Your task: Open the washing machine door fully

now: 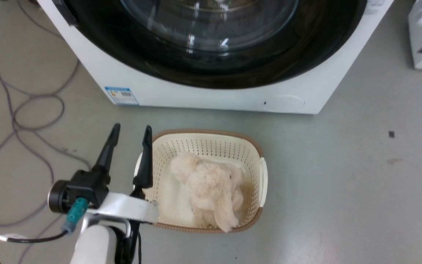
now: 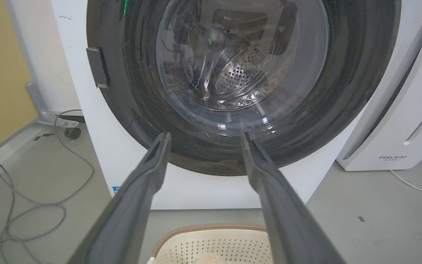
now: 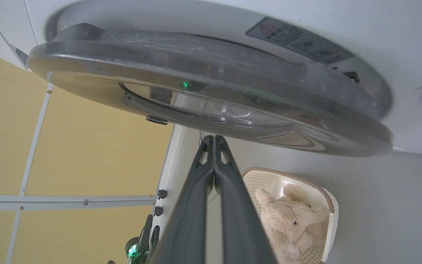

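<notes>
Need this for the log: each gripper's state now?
Left gripper: open, holding nothing.
Right gripper: shut, empty, by the large round glossy black door.

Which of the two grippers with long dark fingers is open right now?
The left gripper: its two long dark fingers stand wide apart with nothing between them. The right gripper has its fingertips pressed together.

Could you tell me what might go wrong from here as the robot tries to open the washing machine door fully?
The right gripper is shut, its tips close to the glossy washing machine door; pushing there, it might slip off.
The basket holding the plush toy stands just before the washing machine, beside the open left gripper; an arm might knock it.
Loose cables lie on the floor at the left and might catch the robot as it rolls.
</notes>
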{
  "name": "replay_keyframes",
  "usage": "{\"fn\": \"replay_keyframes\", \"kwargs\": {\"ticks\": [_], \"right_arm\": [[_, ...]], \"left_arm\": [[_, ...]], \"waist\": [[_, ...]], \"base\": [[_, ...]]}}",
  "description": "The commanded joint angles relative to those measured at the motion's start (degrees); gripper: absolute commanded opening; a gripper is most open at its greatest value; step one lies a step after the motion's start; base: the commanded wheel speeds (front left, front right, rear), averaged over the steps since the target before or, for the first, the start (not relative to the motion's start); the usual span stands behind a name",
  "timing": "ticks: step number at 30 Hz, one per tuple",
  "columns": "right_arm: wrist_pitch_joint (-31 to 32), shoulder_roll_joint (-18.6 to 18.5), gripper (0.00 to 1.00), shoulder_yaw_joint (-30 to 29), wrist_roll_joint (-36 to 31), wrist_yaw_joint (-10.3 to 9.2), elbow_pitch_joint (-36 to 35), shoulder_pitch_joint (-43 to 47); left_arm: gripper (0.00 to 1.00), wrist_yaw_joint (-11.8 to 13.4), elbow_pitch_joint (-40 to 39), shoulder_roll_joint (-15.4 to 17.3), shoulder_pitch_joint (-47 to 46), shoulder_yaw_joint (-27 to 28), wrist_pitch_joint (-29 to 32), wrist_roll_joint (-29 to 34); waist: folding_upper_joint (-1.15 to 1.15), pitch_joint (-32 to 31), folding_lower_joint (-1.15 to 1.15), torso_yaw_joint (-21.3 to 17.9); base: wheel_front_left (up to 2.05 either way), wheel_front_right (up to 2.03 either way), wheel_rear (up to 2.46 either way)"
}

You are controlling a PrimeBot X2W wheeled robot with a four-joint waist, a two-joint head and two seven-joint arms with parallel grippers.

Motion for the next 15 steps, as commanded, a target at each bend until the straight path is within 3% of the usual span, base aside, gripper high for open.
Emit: {"fn": "replay_keyframes", "kwargs": {"ticks": [1, 5, 14, 15], "right_arm": [[0.2, -0.1, 0.0, 0.1, 0.4, 0.06, -0.7, 1.4], [-0.5, -1.3, 0.0, 0.1, 0.9, 0.06, -3.5, 4.0], [-9.2, -4.2, 0.0, -3.6, 4.5, 0.06, -5.7, 5.9], [-12.5, -4.8, 0.0, -4.8, 5.6, 0.06, -5.5, 5.7]], "left_arm": [[1.0, -0.2, 0.3, 0.0, 0.6, -0.1, -0.3, 0.4], [1.0, -0.3, 1.0, 0.0, 1.6, -0.3, -0.3, 0.8], [1.0, -0.3, 1.9, 0.0, 1.6, -0.8, -0.3, 0.6], [1.0, -0.2, 1.6, 0.0, 1.6, -1.0, -0.3, 0.6]], "waist": [[0.0, -0.9, 0.0, -0.3], [0.0, -2.0, 0.0, -0.4], [0.0, -2.6, 0.0, -0.2], [0.0, -2.4, 0.0, -0.1]], "base": [[0.0, 0.0, 0.0], [0.0, 0.0, 0.0], [0.0, 0.0, 0.0], [0.0, 0.0, 0.0]]}}
